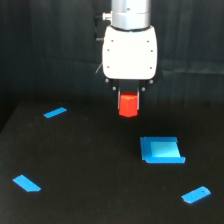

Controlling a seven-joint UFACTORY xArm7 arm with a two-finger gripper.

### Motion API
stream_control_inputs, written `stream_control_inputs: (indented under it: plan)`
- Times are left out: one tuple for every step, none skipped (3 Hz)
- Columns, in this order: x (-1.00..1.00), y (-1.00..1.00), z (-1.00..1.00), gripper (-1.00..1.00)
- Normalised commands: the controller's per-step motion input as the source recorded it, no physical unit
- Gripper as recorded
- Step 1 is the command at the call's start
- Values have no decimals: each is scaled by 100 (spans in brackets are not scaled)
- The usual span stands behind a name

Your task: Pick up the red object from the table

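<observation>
Fingers (128, 100) short and dark under the white wrist housing (129, 52), pinching the red block (128, 105) at its top, one on each side. Red block hanging clear of the black counter (90, 170), lifted, roughly centred below the housing, upright.

From the exterior view's left to its right across the counter: flat blue strip (26, 183) low at the left edge, lying at a slant. Thin blue sliver (55, 112) farther back on the left, also slanted, well apart from the strip. Then the held red block, above the counter's middle. Larger blue rectangular piece (161, 150) below and to the right of the block, lying flat, not touching it. Small rounded blue piece (196, 194) near the lower right corner, tilted, apart from the rectangle.

No bowl, tray or box visible; nothing holding anything else. Dark curtain (45, 55) behind.
</observation>
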Motion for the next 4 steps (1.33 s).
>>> stream_control_inputs:
  plan:
    - [4,-5,19,-98]
    - [-3,6,12,-100]
    - [6,-2,26,-95]
    - [-1,2,18,-100]
